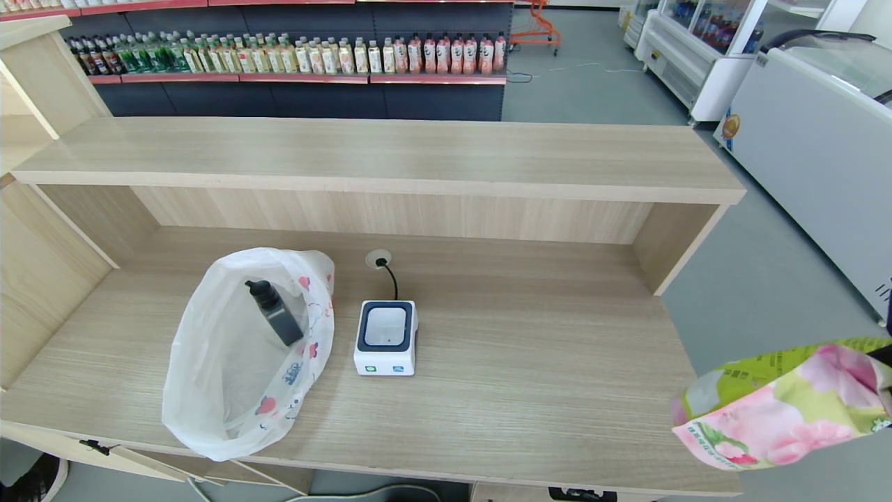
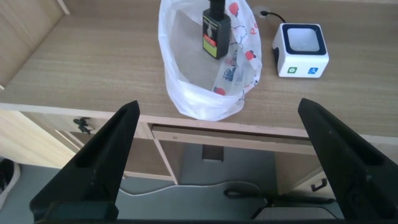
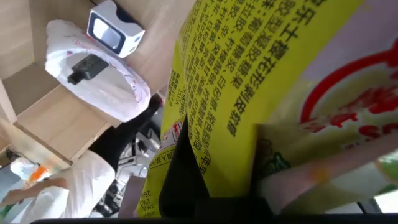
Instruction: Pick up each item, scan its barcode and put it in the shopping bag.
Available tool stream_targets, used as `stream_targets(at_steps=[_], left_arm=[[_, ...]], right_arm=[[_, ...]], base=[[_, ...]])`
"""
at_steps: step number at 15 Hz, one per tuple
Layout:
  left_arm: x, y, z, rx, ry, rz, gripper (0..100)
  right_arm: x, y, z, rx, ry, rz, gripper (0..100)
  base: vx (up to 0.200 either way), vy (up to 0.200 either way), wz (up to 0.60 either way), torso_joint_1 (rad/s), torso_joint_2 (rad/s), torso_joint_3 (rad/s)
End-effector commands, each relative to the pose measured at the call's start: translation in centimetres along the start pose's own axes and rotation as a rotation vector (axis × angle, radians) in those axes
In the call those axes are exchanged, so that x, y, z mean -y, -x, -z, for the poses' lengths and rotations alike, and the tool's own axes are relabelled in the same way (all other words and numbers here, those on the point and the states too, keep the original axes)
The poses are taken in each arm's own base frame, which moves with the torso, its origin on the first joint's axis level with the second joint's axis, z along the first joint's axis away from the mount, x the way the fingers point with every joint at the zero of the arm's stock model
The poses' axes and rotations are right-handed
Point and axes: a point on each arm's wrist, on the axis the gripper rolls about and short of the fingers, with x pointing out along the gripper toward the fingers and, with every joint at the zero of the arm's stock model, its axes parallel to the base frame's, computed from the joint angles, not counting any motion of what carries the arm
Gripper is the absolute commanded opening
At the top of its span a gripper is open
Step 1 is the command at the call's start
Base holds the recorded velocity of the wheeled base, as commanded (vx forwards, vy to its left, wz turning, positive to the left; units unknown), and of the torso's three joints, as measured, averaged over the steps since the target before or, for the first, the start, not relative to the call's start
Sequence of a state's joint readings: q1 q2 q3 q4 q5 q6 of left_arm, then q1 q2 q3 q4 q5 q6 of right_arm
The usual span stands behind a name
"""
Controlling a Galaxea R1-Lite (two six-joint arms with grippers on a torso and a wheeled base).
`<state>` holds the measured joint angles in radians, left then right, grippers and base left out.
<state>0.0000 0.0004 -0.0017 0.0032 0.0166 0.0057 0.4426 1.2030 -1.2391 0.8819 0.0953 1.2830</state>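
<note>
Head view: shopping bag [image 1: 209, 390] lies on the counter [image 1: 543, 390] with a dark bottle [image 1: 275, 314] inside and the scanner [image 1: 385, 337] just beside it. The snack pouch [image 1: 780, 404] is in the air off the counter's right end.
Left wrist view: left gripper [image 2: 219, 109] has its fingers wide apart and empty.
Right wrist view: right gripper [image 3: 193, 180] looks clamped on the pouch, with only one finger visible.

Green-pink pouch [image 1: 787, 408] over the counter's [image 1: 529, 390] right edge; dark bottle [image 1: 277, 317] inside white shopping bag [image 1: 202, 390], beside scanner [image 1: 385, 338]
</note>
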Motion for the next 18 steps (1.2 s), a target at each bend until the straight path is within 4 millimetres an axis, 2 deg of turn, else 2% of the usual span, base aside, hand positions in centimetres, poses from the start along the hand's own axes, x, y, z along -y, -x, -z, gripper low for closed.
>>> stream_targets(at_steps=[1, 5, 15, 18], left_arm=[[0.0, 0.0, 0.0, 0.0, 0.0, 0.0, 100], [0.0, 0.0, 0.0, -0.001, 0.0, 0.0, 100], [0.0, 0.0, 0.0, 0.0, 0.0, 0.0, 100], [0.0, 0.0, 0.0, 0.0, 0.003, 0.0, 100]], right_arm=[[-2.0, -0.7, -0.1, -0.06, 0.007, -0.007, 0], [-3.0, -0.7, 0.5, -0.109, 0.046, -0.034, 0], [-2.1, -0.9, 0.9, -0.125, 0.054, -0.007, 0], [-2.1, -0.9, 0.9, -0.125, 0.054, -0.007, 0]], base=[[0.0, 0.0, 0.0, 0.0, 0.0, 0.0], [0.0, 0.0, 0.0, 0.0, 0.0, 0.0], [0.0, 0.0, 0.0, 0.0, 0.0, 0.0], [0.0, 0.2, 0.0, 0.002, 0.01, -0.001]])
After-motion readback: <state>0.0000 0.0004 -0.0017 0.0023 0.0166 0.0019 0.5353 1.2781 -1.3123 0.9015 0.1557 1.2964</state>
